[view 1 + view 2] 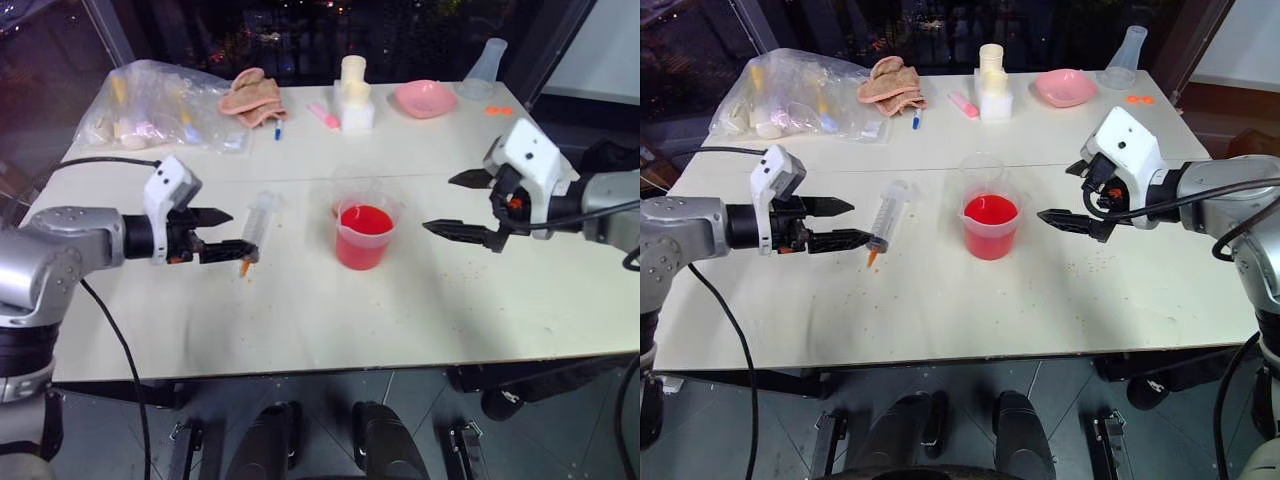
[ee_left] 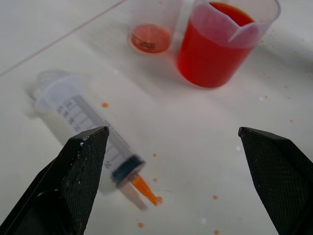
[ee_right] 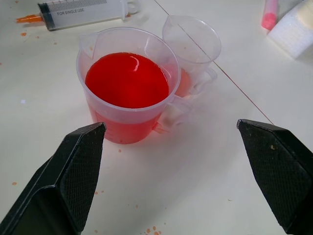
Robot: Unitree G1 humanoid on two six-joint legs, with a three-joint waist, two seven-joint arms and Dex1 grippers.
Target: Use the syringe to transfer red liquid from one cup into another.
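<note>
Syringe (image 1: 256,226) lies flat on the white table (image 1: 300,310), untouched, orange tip (image 2: 145,190) toward you, plunger end pointing away. Barrel looks empty: no red inside it that you can see in the left wrist view. It sits just beyond and slightly inboard of your left pincer (image 1: 222,232), whose two black fingers stand wide apart and hold nothing; the lower finger nearly overlaps the barrel in the head view, and a finger overlaps it in the wrist view.

Red beaker (image 1: 364,236) stands upright, well filled with red liquid (image 3: 126,80), between the two pincers, nearer your right one. Directly behind it, touching or nearly so, stands the colourless clear cup (image 3: 191,45), with a thin red film at its bottom (image 2: 150,38).

Right pincer (image 1: 462,206) hovers off the beaker's right side, fingers spread wide, empty, clear of the table.

Orange-red specks dot the table around the syringe tip and beaker.

Judgement: the transfer is at most barely started. Still ahead: pick up the syringe, dip the tip, draw, move to the clear cup, discharge. Your left pincer is placed for the pick-up.

Back of the table, well beyond both pincers: plastic bag (image 1: 160,105), pink dish (image 1: 425,97), flask (image 1: 484,68).
</note>
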